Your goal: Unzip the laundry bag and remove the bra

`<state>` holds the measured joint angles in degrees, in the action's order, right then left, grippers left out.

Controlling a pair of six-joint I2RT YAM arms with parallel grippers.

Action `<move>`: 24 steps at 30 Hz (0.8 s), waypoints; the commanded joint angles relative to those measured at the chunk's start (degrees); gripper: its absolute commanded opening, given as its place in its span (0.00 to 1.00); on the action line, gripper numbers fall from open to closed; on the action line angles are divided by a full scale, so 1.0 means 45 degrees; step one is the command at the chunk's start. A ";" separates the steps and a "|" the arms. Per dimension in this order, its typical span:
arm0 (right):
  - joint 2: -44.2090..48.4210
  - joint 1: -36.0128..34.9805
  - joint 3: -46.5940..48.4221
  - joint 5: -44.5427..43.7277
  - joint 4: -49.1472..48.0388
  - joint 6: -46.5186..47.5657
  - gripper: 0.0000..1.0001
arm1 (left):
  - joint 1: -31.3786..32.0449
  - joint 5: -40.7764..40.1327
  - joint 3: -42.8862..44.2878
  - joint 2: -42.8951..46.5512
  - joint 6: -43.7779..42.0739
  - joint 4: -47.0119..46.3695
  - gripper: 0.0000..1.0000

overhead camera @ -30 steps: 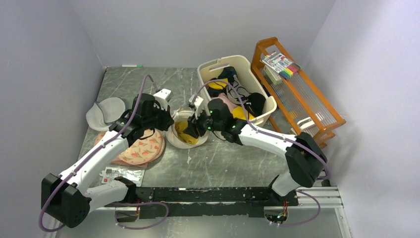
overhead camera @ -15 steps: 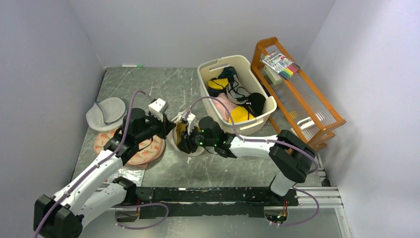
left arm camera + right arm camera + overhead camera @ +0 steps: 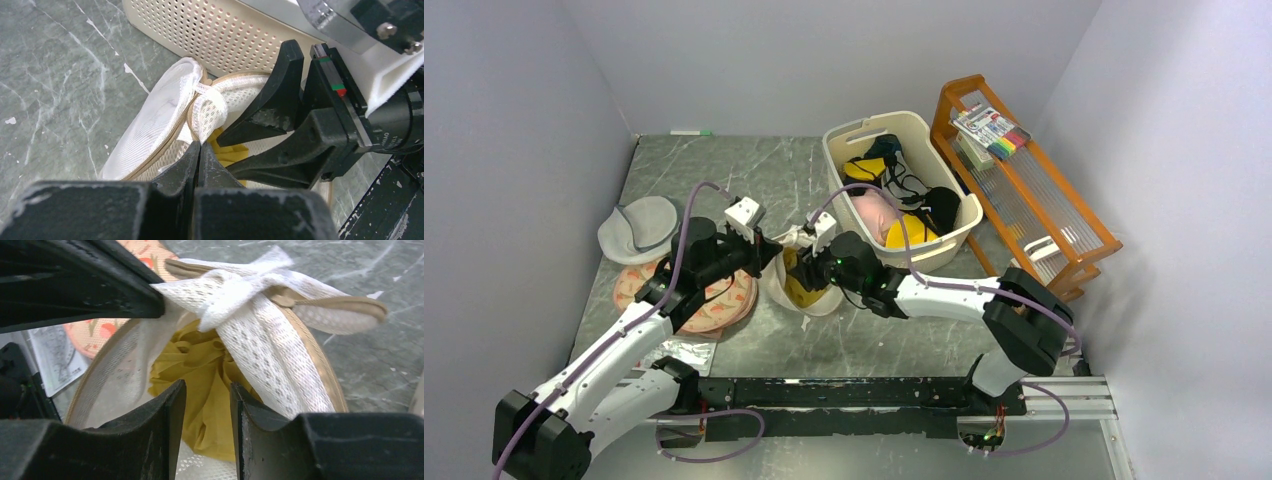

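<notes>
White links (image 3: 614,345), purple cables (image 3: 688,218), black left gripper (image 3: 199,146), black right gripper (image 3: 207,387)

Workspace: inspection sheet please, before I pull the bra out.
Surface: grey marbled table.
Job's things: laundry bag unzipped, gaping; bra inside it.
Clutter: pink bag, grey bag, basket of garments, orange rack, flat packet.
Grippers: left gripper shut on the laundry bag's mesh; right gripper open, bra cloth between its jaws.
Cables: purple cable looped above each arm.
Surroundings: plain walls.
</notes>
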<state>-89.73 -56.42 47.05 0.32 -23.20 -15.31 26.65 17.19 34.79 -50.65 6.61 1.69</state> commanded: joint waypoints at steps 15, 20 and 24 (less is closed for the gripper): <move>-0.2486 -0.0060 0.1035 -0.2199 -0.1343 -0.1597 0.46 | -0.0121 0.0531 0.0503 -0.0496 -0.0004 -0.0323 0.07; -0.3779 -0.0075 0.1370 -0.1997 -0.1858 -0.2443 0.53 | -0.0121 0.0745 0.0532 -0.0599 0.0016 -0.0289 0.07; -0.4584 -0.0090 0.1787 -0.2184 -0.1764 -0.2537 0.54 | -0.0123 0.0780 0.0589 -0.0638 0.0005 -0.0143 0.07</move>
<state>-107.28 -56.53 53.06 -8.21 -29.63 -24.69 26.22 17.91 34.89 -53.65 6.44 2.37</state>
